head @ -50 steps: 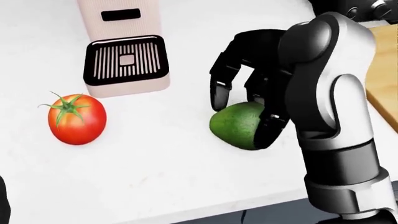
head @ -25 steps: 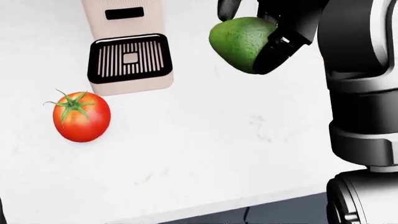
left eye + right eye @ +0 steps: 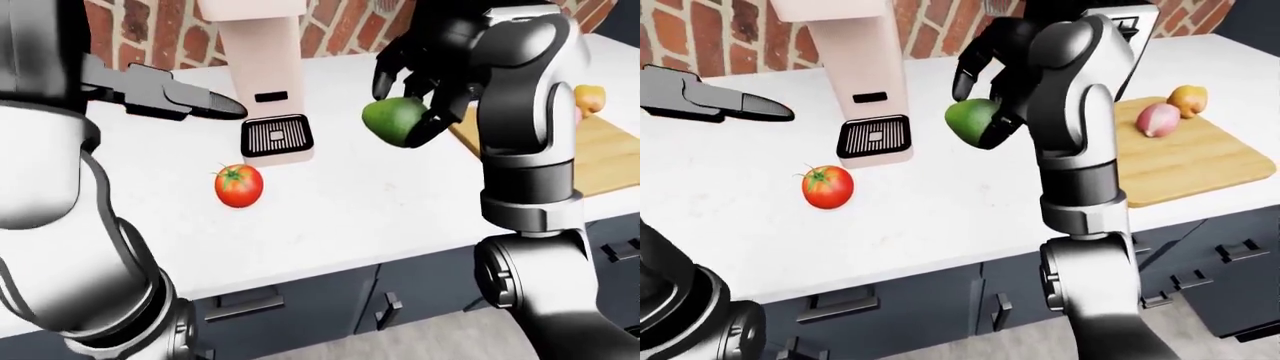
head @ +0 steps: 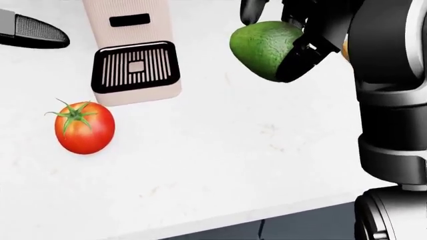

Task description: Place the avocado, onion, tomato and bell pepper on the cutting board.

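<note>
Along the brick wall (image 3: 720, 37) runs a white counter (image 3: 940, 202) over dark cabinets (image 3: 940, 307), and both robot arms reach across it. At the right end lies the wooden board (image 3: 1200, 161), with the onion (image 3: 1158, 118) and the yellow pepper (image 3: 1187, 99) sitting side by side near its far edge. A tall beige machine (image 3: 855, 67) stands toward the far side of the counter, its black grille (image 3: 875, 138) facing up. The right hand (image 3: 985, 82) hangs in the air above the counter, between the machine and the board, its dark fingers (image 4: 299, 62) curled around the avocado (image 4: 264, 47), which is lifted clear of the surface. The left hand (image 3: 715, 99) floats flat over the left part of the counter, fingers stretched out and holding nothing. The tomato (image 4: 84, 128) rests on the counter just near of the machine and a little left of it, well apart from the board, green stem up.
</note>
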Motion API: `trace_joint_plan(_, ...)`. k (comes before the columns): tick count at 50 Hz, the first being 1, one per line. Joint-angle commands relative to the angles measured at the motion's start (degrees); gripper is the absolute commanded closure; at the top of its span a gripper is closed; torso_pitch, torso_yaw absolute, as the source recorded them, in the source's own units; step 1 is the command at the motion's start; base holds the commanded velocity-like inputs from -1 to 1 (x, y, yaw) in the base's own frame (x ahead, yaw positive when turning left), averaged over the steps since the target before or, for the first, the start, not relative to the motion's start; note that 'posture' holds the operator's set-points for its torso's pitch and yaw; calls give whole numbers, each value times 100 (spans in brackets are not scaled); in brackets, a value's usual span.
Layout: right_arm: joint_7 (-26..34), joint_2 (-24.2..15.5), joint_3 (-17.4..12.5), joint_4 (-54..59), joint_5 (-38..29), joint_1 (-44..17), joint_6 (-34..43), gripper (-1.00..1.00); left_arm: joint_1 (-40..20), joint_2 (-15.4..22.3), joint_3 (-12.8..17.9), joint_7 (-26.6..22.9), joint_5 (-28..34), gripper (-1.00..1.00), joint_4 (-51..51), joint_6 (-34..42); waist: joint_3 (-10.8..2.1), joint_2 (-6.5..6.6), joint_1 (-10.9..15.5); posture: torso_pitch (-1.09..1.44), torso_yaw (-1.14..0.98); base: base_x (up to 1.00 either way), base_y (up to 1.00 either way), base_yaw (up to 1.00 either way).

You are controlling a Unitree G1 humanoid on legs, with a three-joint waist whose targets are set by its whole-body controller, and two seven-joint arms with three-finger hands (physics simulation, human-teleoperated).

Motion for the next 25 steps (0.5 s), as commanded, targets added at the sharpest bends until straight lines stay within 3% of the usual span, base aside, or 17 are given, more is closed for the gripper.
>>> trace_joint_plan(1,-75,-57,-62,-152,-11,-247,-64,100,-56,58,101,192,-81,-100,26,-233,-189,9,3,0,0,0,0,0)
trace_joint_plan(9,-19,-100,-63,-115,-76,-280,-101,100,838,-197,114,549,-261,-100,110,-623,-230,24,5,0,0,0,0,0)
trace_joint_plan(13,0,-96,-77,-124,-86,-273,-97,100,935,-275,234,404,-575,-100,70,-402,-247,26,11,0,0,0,0,0)
trace_joint_plan(25,19,-114,-89,-179,-95,-198,-65,100,2019,-302,460,774,-1176,-100,237,-870,-279,58,9,0,0,0,0,0)
